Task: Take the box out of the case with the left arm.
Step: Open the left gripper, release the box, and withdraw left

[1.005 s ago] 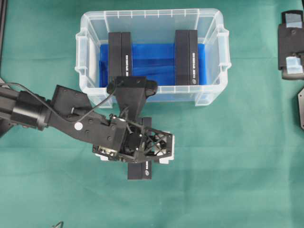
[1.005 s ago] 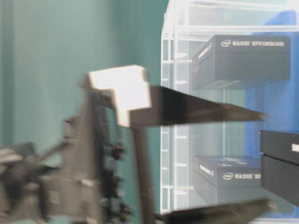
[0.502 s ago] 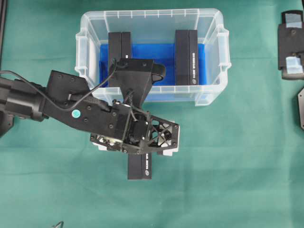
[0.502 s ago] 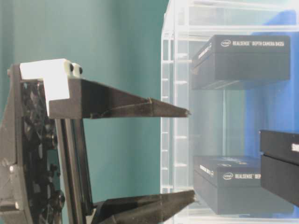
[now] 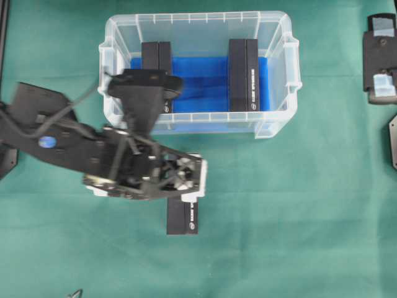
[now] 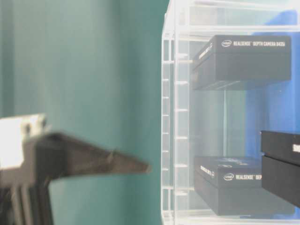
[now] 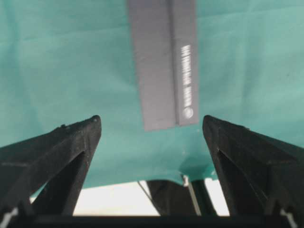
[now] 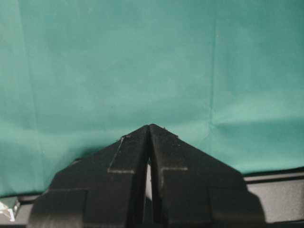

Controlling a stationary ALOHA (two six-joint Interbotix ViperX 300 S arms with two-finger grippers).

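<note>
A: The left pincer (image 7: 149, 128) stands wide, holding nothing; one box (image 5: 182, 216) lies on the counter (image 5: 298, 217) just beyond its tips.

B: It should clear straight off (two boxes stay in the case (image 5: 276, 124)).

From bench level, the upper black box (image 6: 243, 61) inside the clear case (image 6: 171, 140) reads "intel REALSENSE DEPTH CAMERA D435i" in white, the lower box (image 6: 234, 185) shows "intel REALSENSE" with the rest cut off, and other boxes' print is too small.

Left gripper (image 7: 151, 124) jaws wide, right gripper (image 8: 149, 127) jaws closed.
</note>
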